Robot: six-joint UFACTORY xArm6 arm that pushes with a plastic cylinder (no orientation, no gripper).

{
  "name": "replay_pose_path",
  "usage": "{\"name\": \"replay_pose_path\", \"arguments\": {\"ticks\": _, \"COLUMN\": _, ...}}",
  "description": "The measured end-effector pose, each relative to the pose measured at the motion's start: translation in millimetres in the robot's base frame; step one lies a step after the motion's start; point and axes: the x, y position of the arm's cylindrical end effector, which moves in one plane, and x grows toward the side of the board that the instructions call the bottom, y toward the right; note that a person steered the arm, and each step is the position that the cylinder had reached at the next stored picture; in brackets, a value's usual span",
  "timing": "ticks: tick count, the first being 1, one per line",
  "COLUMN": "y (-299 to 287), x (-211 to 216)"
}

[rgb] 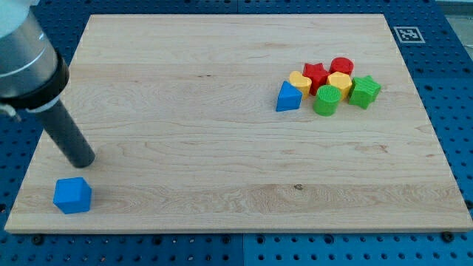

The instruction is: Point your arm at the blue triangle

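The blue triangle (288, 97) lies on the wooden board (222, 89) at the view's right, at the left end of a cluster of blocks. My tip (83, 160) rests on the board at the view's far left, far from the blue triangle. It sits just above a blue cube (72, 195) near the bottom left corner, with a small gap between them.
Touching or next to the triangle are a yellow block (298, 80), a red star (315, 74), a red cylinder (341, 66), a yellow block (339, 83), a green cylinder (327, 100) and a green star (364, 91). A marker tag (406, 34) sits off the board's top right corner.
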Motion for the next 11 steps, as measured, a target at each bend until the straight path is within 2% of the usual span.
{"name": "replay_pose_path", "arguments": {"ticks": 1, "y": 10, "x": -30}}
{"name": "replay_pose_path", "arguments": {"ticks": 2, "y": 50, "x": -56}}
{"name": "replay_pose_path", "arguments": {"ticks": 5, "y": 141, "x": -60}}
{"name": "replay_pose_path", "arguments": {"ticks": 7, "y": 164, "x": -60}}
{"name": "replay_pose_path", "arguments": {"ticks": 9, "y": 248, "x": -60}}
{"name": "replay_pose_path", "arguments": {"ticks": 10, "y": 262, "x": -60}}
{"name": "replay_pose_path", "arguments": {"ticks": 11, "y": 305, "x": -59}}
